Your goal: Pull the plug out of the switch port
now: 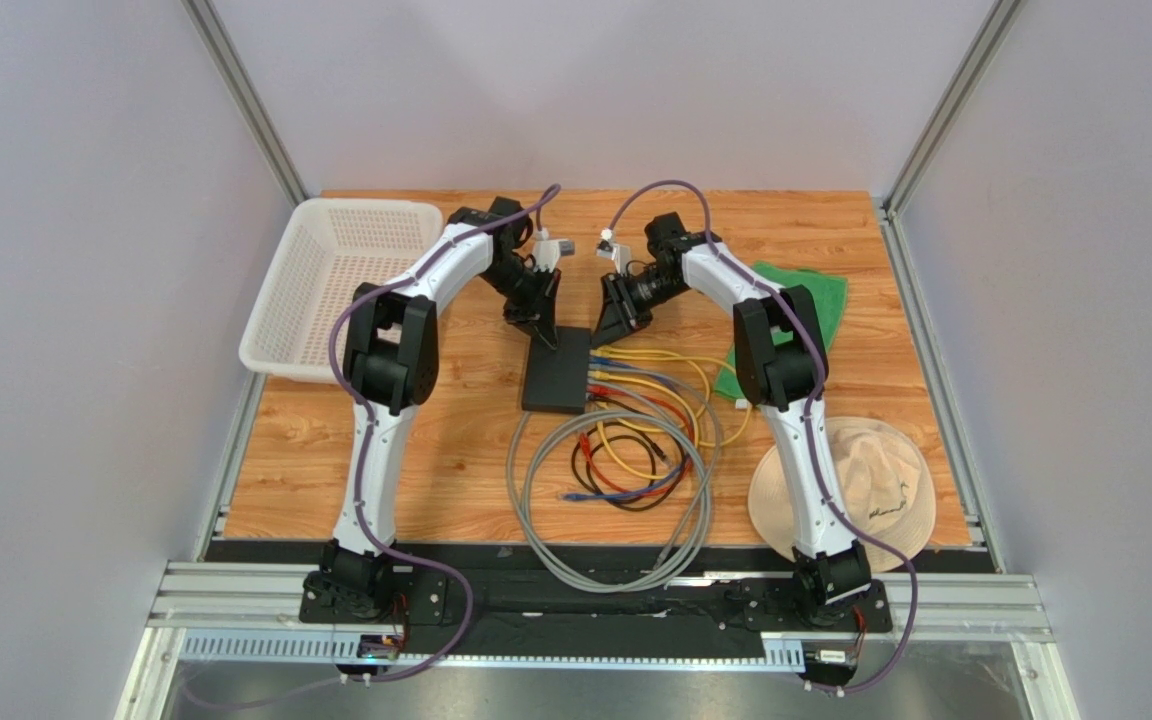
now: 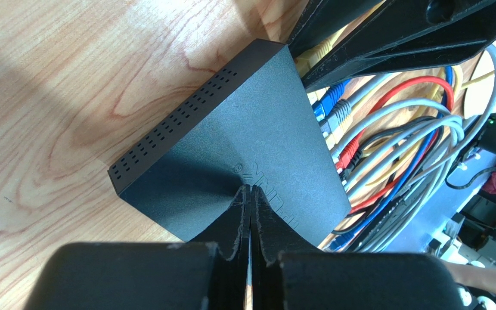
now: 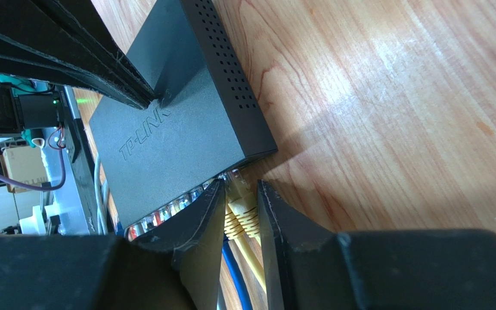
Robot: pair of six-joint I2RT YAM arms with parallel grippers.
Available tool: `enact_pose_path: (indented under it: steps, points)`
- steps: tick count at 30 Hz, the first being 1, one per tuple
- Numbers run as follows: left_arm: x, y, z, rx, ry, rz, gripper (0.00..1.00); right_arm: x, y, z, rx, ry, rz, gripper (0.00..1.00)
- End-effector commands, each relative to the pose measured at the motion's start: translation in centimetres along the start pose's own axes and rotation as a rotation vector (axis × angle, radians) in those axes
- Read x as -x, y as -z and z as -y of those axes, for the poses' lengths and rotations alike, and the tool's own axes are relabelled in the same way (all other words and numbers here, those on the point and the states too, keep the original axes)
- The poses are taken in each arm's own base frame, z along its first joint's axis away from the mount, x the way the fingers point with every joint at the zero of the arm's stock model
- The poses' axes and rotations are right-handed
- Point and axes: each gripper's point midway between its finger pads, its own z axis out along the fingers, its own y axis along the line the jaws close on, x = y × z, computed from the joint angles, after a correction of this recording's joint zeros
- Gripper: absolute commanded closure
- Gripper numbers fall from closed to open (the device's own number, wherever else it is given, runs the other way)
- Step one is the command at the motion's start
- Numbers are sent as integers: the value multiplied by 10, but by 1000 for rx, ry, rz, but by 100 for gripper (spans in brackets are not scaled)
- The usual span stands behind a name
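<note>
The switch (image 1: pixel 558 369) lies flat near the middle of the tabletop (image 1: pixel 432 450), between your two arms. Its row of ports faces the right arm's side.

Your left fingers (image 2: pixel 251 194) are pressed together with no gap between them. Their tips rest on the top face of the switch, close to the printed logo.

Your right fingers (image 1: pixel 608 323) are low at the port edge, at the far end of the row. They stand a little apart, one on each side of the yellow plug (image 3: pixel 241 210), which sits in the last port at the corner of the box. In the right wrist view the fingers look very close to the plug on both sides. You cannot tell from this angle whether they really clamp it.

Next to the yellow plug, blue, red and gray plugs fill the other ports. Their cables run away from the switch toward the near edge and make a loose tangle (image 1: pixel 620 450) on the wood, with a big gray loop (image 1: pixel 612 558) around it.

A white basket (image 1: pixel 330 282) stands at the far left of the tabletop. A green cloth (image 1: pixel 808 308) lies on the right, and a beige hat (image 1: pixel 856 483) lies near the right arm's base.
</note>
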Motion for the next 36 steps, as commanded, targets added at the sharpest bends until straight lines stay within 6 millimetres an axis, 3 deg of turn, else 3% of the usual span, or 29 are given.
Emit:
enact_pose_path:
  steps: [1,5,8,17,21,22,23,25,27,28,29,32,34,35,36]
  points:
    - [-3,-9,-24,80,-5,-23,100,-37,-22,24,-100,-18,-121,70]
    - [-4,-9,-24,80,-7,-25,100,-36,-21,27,-119,-23,-118,81]
    - [-4,-9,-24,78,-7,-25,100,-35,-20,32,-163,-21,-119,100]
    - [-3,-11,-25,78,-13,-26,100,-36,-13,37,-235,-22,-127,100]
    - [-3,-10,-25,77,-12,-25,100,-33,-9,30,-198,-11,-112,100]
    - [-2,-8,-24,77,-16,-23,100,-30,-7,26,-175,-12,-99,98]
    - [0,-6,-25,77,-17,-16,100,-28,-6,25,-164,-14,-92,85]
    - [1,-4,-21,64,-24,-12,100,-24,-5,23,-138,-14,-78,72]
    - [10,7,-10,11,-48,19,92,-25,-7,23,-115,-24,-77,59]
    - [16,17,-3,-5,-59,46,78,-23,-7,20,-95,-27,-72,56]
    - [24,29,5,-15,-80,80,72,-23,-8,20,-82,-33,-70,52]
    - [40,65,19,6,-119,170,50,-22,-9,11,-25,-33,-62,50]
    - [37,77,12,65,-98,167,34,-23,-12,11,-2,-43,-62,50]
    - [38,81,13,72,-111,165,34,-21,-12,11,-3,-46,-59,50]
    - [27,80,14,62,-82,116,34,-23,-14,14,-1,-60,-62,51]
